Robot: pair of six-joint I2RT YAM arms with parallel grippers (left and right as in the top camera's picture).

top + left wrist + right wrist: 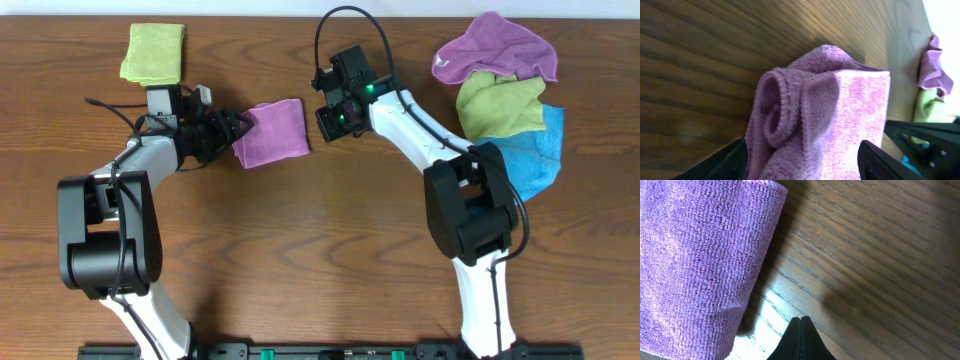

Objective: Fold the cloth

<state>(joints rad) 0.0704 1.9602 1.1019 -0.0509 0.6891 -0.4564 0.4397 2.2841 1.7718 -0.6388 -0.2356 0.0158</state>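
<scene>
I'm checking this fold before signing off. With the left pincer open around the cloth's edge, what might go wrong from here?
The cloth's edge curls into a roll between the fingers of the open left pincer; withdrawing might snag it and drag the fold open. The shut right pincer sits close beside the opposite edge, apart from it; a sideways move might nudge the cloth askew.

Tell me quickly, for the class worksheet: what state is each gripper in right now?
Left gripper: open, jaws astride the bunched end of the cloth.
Right gripper: shut, holding nothing, beside the cloth.
</scene>
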